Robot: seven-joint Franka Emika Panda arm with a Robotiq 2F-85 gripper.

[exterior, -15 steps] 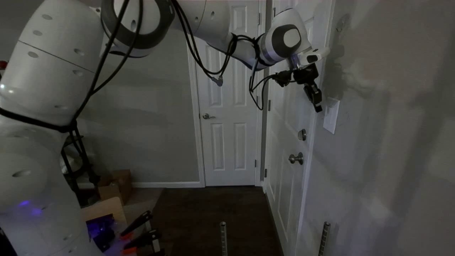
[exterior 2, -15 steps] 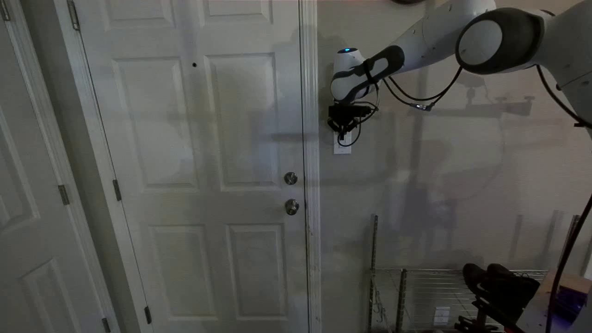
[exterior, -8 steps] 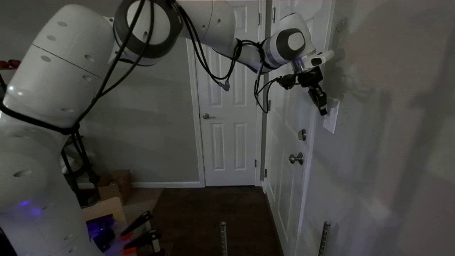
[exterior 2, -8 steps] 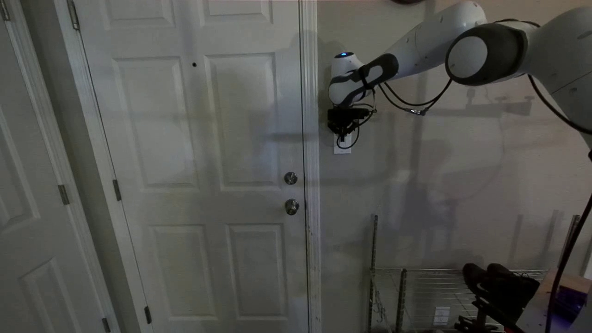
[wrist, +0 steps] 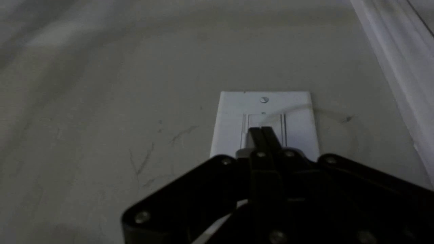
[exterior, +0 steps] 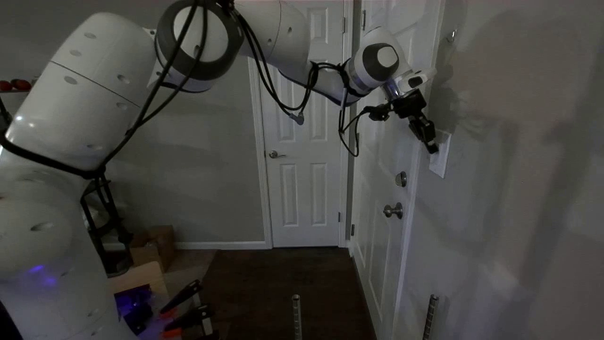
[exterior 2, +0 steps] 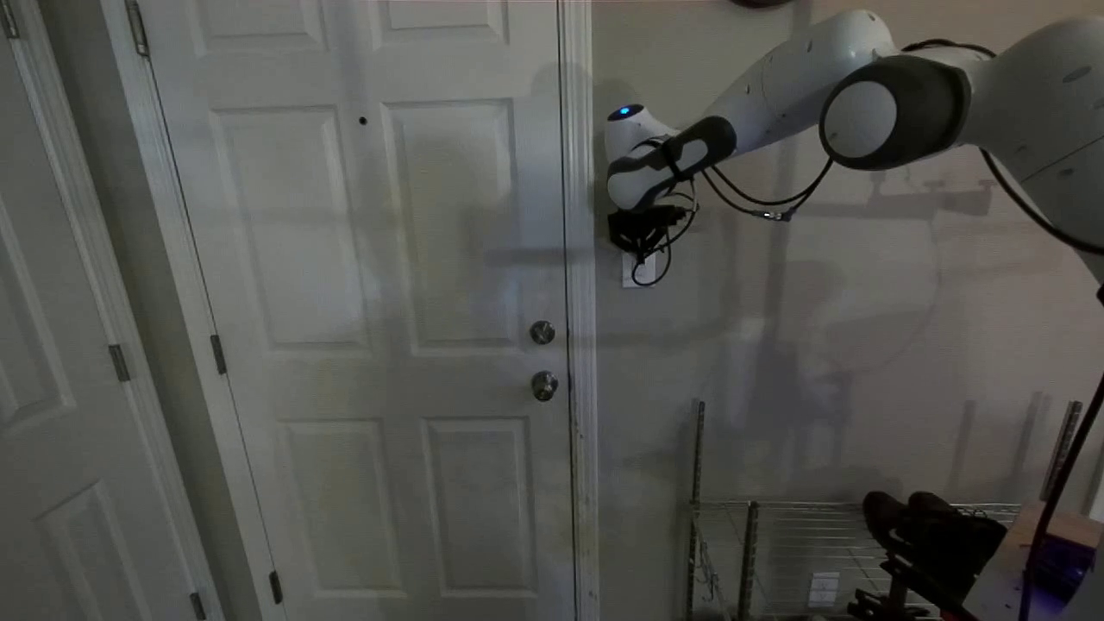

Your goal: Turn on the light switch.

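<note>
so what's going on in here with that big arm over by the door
A robot arm is held up to the light switch on the wall beside a closed white door, apparently to turn it on. Its jaws are shut, with nothing seen between them, and overlap the switch plate in the wrist view; whether they touch it I can't tell. The scene is dim, so the switch probably hasn't been flipped yet.

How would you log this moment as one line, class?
goal: turn on light switch | tool: shut, in front of switch | contact: unclear | switch position: unclear
</note>
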